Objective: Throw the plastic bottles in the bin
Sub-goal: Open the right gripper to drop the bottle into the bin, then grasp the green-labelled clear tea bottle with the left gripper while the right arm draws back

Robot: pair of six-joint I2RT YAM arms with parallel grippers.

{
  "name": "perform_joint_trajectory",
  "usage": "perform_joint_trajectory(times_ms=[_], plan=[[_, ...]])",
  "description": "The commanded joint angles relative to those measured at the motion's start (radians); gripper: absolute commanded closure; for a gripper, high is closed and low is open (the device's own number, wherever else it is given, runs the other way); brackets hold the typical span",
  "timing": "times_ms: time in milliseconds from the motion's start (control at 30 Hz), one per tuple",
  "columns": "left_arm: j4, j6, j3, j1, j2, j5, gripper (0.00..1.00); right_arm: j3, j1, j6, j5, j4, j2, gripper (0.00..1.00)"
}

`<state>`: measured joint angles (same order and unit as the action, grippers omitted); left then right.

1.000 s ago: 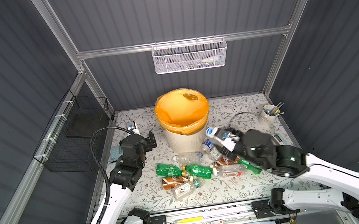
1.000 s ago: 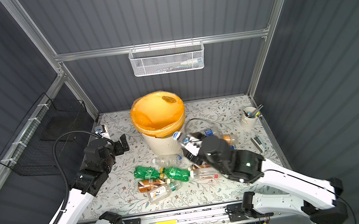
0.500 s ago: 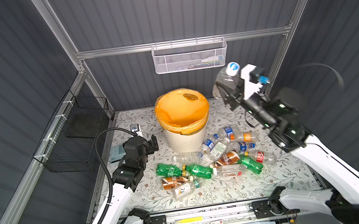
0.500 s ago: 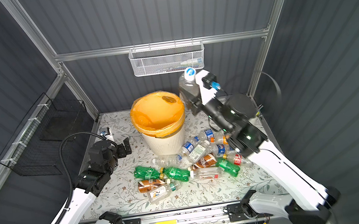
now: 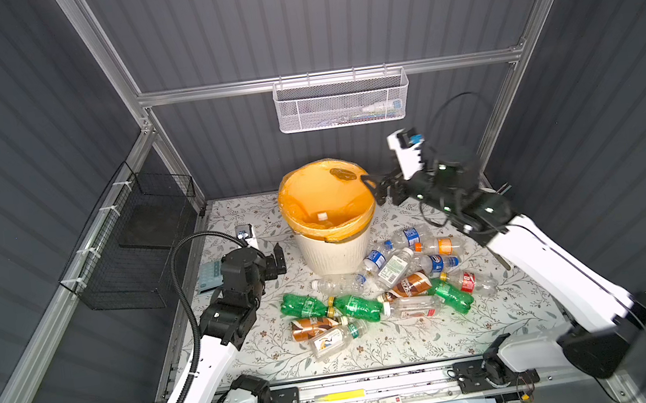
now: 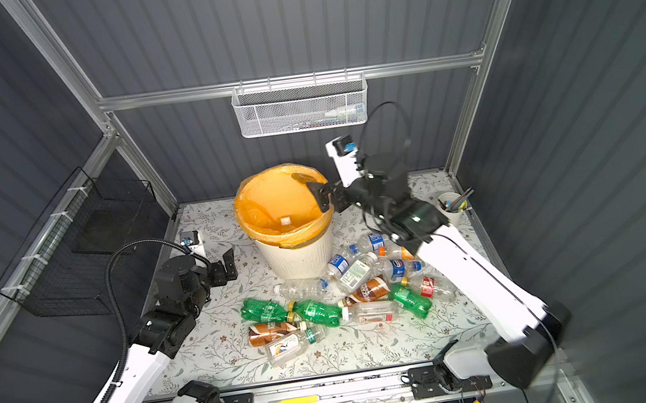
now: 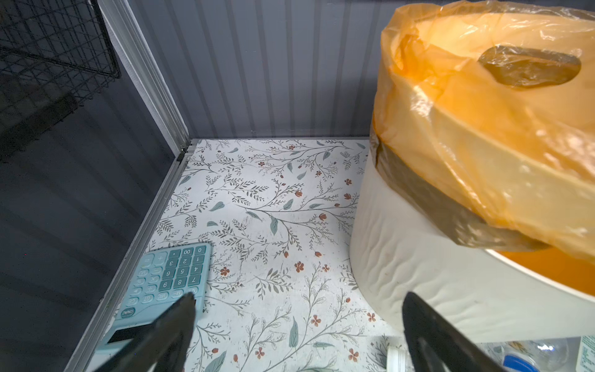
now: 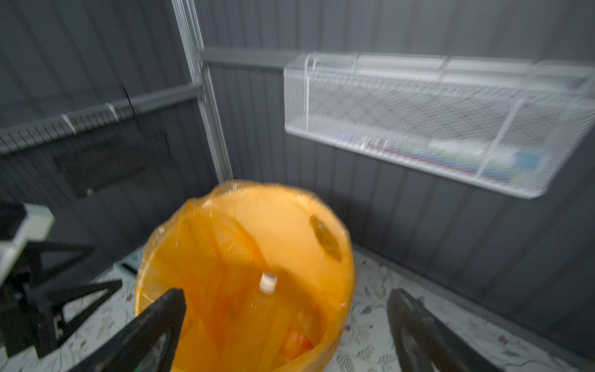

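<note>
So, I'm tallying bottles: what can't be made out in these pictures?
Bin contents: motion-blurred in the right wrist view.
White mesh basket contents: too small in both top views.
Plastic bottles: pile overlaps; right arm covers some in a top view.
Left wrist view: bottles cut off by its edge.

The bin (image 5: 331, 251) is cream, its liner (image 5: 312, 195) orange, the plastic bottles (image 5: 357, 307) green or clear, the tabletop (image 5: 414, 342) leaf-printed.
</note>
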<state>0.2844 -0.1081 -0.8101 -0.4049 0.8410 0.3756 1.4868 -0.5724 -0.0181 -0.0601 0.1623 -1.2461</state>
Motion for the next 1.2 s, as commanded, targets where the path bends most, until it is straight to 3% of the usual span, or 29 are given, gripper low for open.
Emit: perform_joint_trajectory(times_ms=[0, 167, 300, 467, 633, 733, 900, 1033, 1167], plan=[[-0.031, 0.054, 0.007, -0.031, -0.028, -0.029, 0.00, -0.106, 0.006, 0.016, 0.089, -0.097, 0.120, 0.01], [-0.039, 0.080, 0.014, -0.070, -0.051, -0.055, 0.00, -0.296, 0.043, 0.008, 0.148, -0.056, 0.253, 0.01], [-0.030, 0.122, 0.013, -0.154, -0.066, -0.020, 0.00, -0.450, 0.118, -0.053, 0.172, -0.022, 0.351, 0.01], [0.009, 0.177, -0.006, -0.332, -0.040, 0.107, 0.00, -0.601, 0.232, -0.158, 0.143, -0.022, 0.457, 0.01], [0.107, 0.169, -0.037, -0.606, 0.037, 0.312, 0.00, -0.650, 0.302, -0.191, 0.139, 0.013, 0.503, 0.01], [0.216, 0.084, -0.060, -0.752, 0.085, 0.373, 0.00, -0.668, 0.345, -0.203, 0.123, 0.013, 0.523, 0.01], [0.369, -0.157, -0.087, -0.898, 0.210, 0.317, 0.00, -0.695, 0.395, -0.229, 0.071, -0.007, 0.523, 0.01], [0.419, -0.305, -0.090, -0.968, 0.292, 0.246, 0.00, -0.712, 0.408, -0.244, 0.054, -0.028, 0.512, 0.01], [0.502, -0.433, -0.063, -0.974, 0.337, 0.163, 0.00, -0.724, 0.421, -0.256, 0.023, -0.042, 0.501, 0.01]])
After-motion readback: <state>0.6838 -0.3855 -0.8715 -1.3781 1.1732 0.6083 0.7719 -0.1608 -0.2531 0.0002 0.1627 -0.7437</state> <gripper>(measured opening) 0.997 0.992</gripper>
